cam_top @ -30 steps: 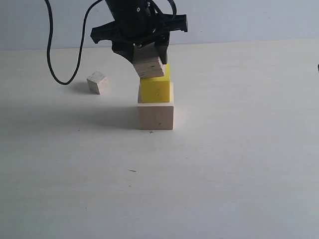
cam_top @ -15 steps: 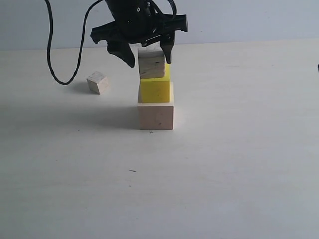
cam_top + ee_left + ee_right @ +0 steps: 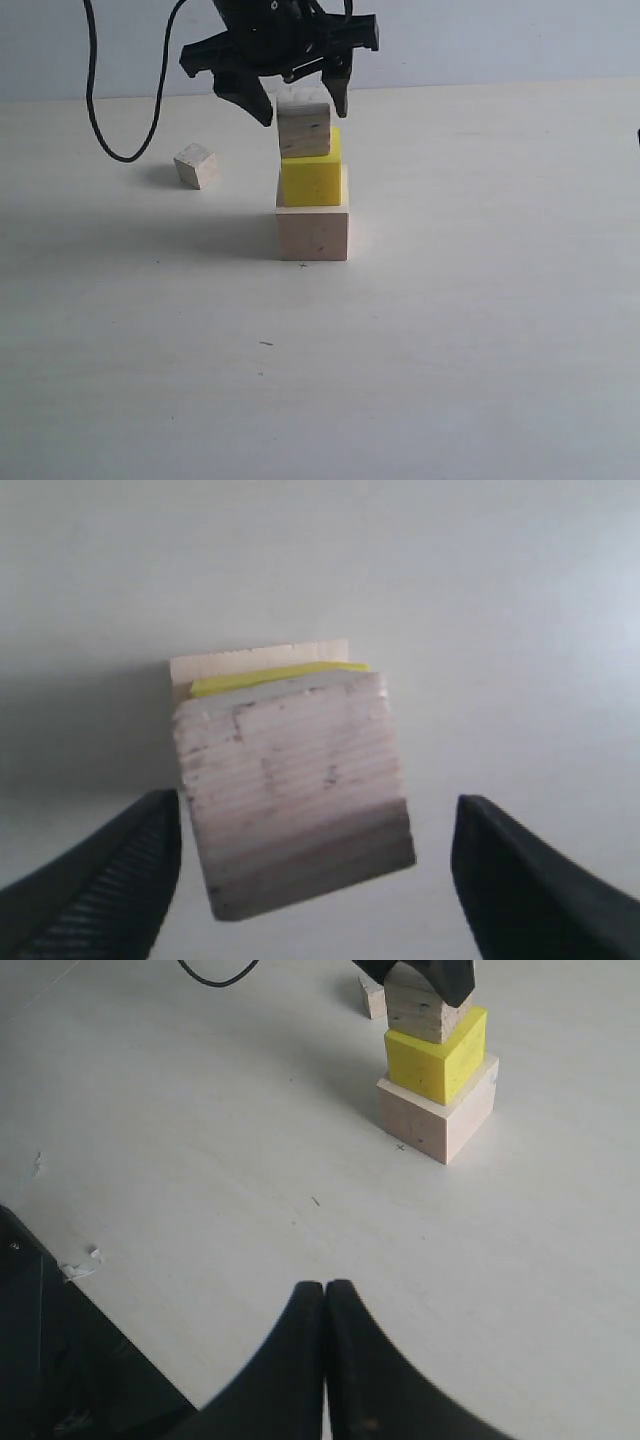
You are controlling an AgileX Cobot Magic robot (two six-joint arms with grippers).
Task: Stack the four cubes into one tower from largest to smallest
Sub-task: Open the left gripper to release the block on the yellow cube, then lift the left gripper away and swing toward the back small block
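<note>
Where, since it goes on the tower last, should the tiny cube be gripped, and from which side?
Probably from above, with the jaws on two opposite upright faces of the tiny cube. It sits alone on the table with an upright edge toward the exterior camera, so turn the wrist to match.

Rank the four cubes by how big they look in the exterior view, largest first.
1. pale base cube
2. yellow cube
3. grained wood cube
4. tiny cube; it lies apart and farther back, so how much smaller it is than the grained one is unsure.

Grained cube [image 3: 295, 800] (atop yellow cube [image 3: 270, 677]) sits inside spread end effector [image 3: 315, 815]
</note>
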